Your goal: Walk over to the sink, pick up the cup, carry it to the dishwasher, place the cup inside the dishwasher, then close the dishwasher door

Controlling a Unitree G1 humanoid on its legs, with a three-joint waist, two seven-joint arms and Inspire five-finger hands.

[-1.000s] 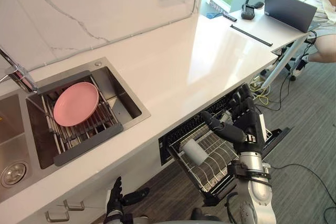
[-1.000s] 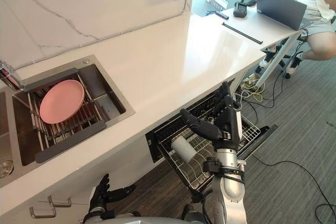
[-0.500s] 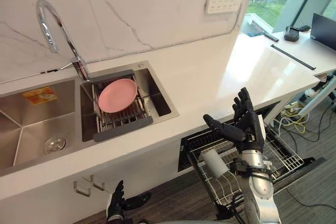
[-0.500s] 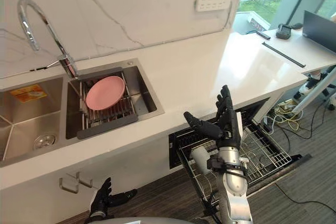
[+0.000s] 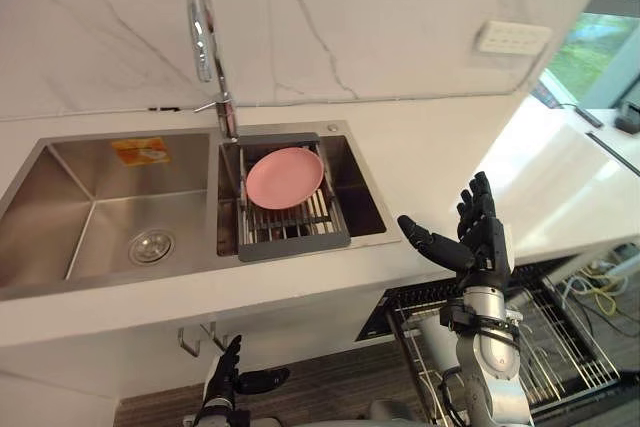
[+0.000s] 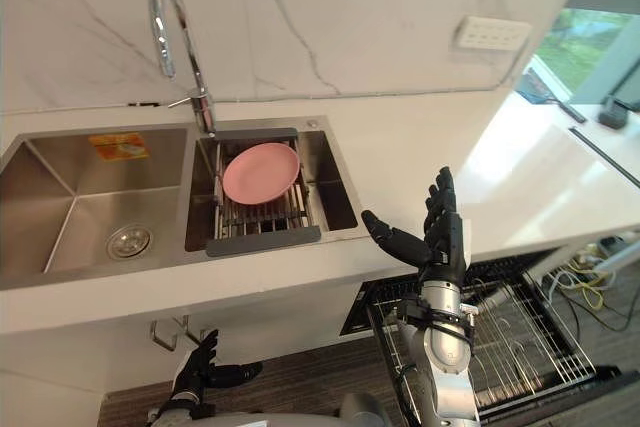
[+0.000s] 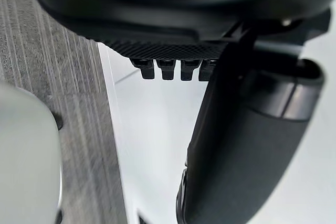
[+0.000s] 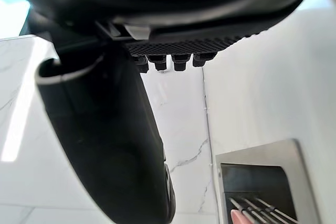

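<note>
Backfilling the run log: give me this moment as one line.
right hand: open, raised, empty | left hand: open, low at side | cup: lying in dishwasher rack | dishwasher rack: pulled out | pink plate: in sink

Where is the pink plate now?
In the left eye view, the pink plate lies on the rack in the right basin of the sink, in front of the faucet and left of the open right hand.

Marble wall [image 8: 181, 124] beyond right hand [image 8: 105, 145]

Dishwasher rack [image 5: 568, 347] cut off at btm-right edge; sink [image 5: 50, 187] left end too.
</note>
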